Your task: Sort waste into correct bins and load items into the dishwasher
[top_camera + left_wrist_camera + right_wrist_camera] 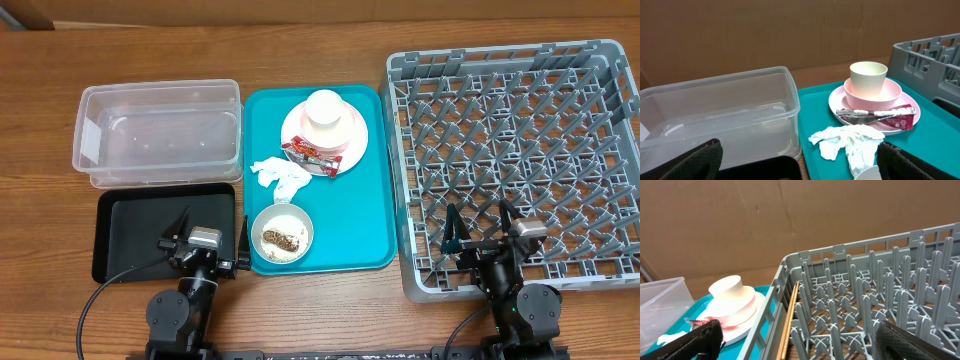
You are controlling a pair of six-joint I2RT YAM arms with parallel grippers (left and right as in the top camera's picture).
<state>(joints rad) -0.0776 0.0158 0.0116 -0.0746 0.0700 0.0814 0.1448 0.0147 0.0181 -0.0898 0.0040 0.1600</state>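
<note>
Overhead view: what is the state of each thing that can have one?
clear tub, empty
black tray, empty
dish rack, no dishes in it
plate, on the teal tray, bearing pink bowl and wrapper
cup, upright in the pink bowl
napkin, crumpled, on the teal tray
grey-white bowl, holds rice and a brown lump
left gripper, open
right gripper, open

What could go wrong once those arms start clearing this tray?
The cup sits in the pink bowl on the plate; that stack could topple if nudged. The red wrapper lies flat on that plate, hard to pinch. Rice in the grey-white bowl could spill onto the teal tray.
</note>
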